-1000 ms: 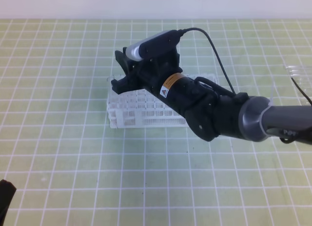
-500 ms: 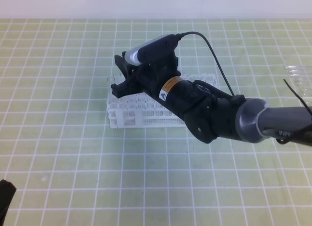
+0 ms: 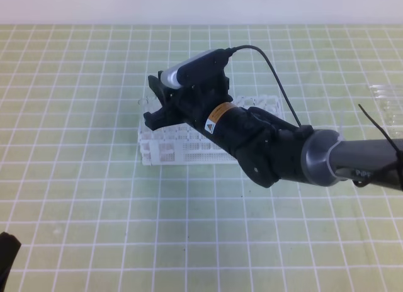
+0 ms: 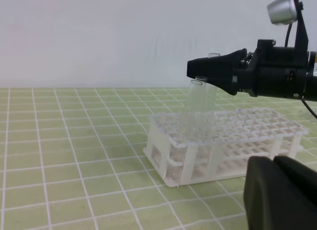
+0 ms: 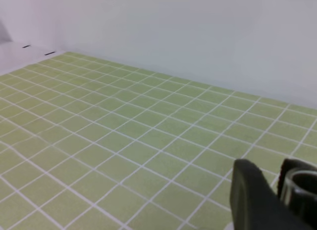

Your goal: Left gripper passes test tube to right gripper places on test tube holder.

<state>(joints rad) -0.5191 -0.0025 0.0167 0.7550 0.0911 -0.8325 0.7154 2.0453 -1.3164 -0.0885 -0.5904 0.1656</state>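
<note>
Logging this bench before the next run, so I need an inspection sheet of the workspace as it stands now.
Surface: green grid mat, flat.
Job's things: white test tube holder on the mat; two clear test tubes stand tilted in it.
Clutter: clear plastic piece at the right edge.
Grippers: right gripper over the holder, shut on a test tube; left gripper shut, empty, at the lower left corner.
Cables: black cable loops from the right wrist camera.
Surroundings: plain white wall.

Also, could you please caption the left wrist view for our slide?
Right gripper holds a test tube above the white test tube holder, beside two already racked.
</note>
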